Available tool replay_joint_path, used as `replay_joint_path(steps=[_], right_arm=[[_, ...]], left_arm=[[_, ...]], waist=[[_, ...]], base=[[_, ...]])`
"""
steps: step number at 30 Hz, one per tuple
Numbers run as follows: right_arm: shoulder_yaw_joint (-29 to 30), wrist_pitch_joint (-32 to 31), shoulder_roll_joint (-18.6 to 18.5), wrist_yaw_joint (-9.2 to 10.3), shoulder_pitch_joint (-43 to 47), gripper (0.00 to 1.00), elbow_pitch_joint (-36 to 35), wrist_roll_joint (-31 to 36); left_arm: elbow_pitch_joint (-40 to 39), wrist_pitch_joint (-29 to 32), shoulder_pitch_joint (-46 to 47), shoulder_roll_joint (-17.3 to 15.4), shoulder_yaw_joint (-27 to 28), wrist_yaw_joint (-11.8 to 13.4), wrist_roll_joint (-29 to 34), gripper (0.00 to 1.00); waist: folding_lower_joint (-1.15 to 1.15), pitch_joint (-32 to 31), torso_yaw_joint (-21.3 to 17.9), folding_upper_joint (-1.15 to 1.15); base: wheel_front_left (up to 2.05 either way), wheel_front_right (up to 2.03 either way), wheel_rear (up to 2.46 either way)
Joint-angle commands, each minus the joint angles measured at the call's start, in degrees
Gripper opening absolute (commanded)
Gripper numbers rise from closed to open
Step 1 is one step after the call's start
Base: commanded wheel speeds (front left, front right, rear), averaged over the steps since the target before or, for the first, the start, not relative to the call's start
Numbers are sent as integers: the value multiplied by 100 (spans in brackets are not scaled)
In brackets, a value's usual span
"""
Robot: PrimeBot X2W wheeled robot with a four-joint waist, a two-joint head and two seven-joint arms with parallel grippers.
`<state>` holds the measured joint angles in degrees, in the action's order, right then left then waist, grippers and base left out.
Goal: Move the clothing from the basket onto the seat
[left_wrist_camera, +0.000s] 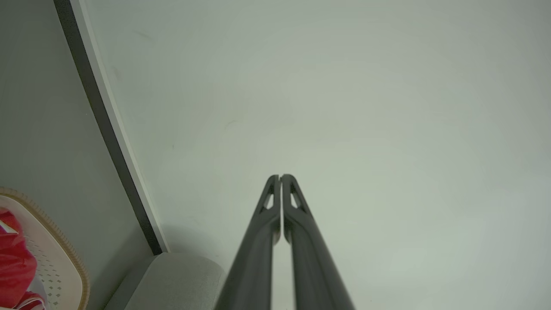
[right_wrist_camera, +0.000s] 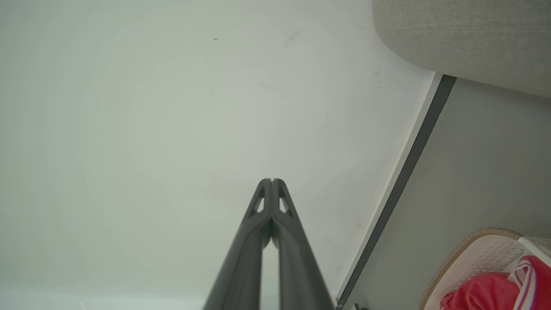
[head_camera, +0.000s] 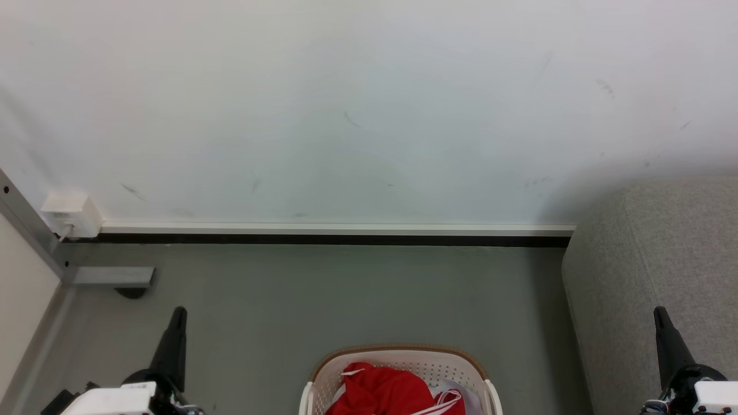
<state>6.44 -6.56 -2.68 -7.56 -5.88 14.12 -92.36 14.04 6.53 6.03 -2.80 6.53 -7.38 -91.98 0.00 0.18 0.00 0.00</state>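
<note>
I see the bright red fabric garment with white stripe trim [head_camera: 380, 389] lying inside the oval white perforated plastic basket [head_camera: 398, 351], which stands near the large grey upholstered seat [head_camera: 663, 259]. My left gripper [left_wrist_camera: 280, 177] and right gripper [right_wrist_camera: 272, 181] flank the basket, both clenched on nothing.

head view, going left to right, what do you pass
white wall box → left hand → basket, with the clothing inside it → right hand
</note>
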Motion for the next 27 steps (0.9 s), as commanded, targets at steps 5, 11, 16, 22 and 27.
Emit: replay_joint_path(steps=[5,11,16,22,27], right_arm=[[-7,8,20,0,35,100,62,1],[-54,141,53,0,165,100,93,145],[-55,285,47,1,221,100,18,560],[-80,446,39,2,272,100,-125,1363],[-137,572,33,2,313,100,-265,2100]], left_arm=[[57,-9,-35,13,-8,5,4,100],[150,-141,-116,36,-142,16,59,100],[175,-285,-115,32,-221,32,290,100],[112,-444,-127,27,-306,116,768,100],[27,-572,-157,23,-426,229,1274,100]], waist=[[0,0,0,0],[0,1,7,0],[0,2,15,0],[0,6,29,0],[0,7,47,0]], base=[[0,0,0],[0,0,0],[0,0,0],[0,0,0],[0,0,0]])
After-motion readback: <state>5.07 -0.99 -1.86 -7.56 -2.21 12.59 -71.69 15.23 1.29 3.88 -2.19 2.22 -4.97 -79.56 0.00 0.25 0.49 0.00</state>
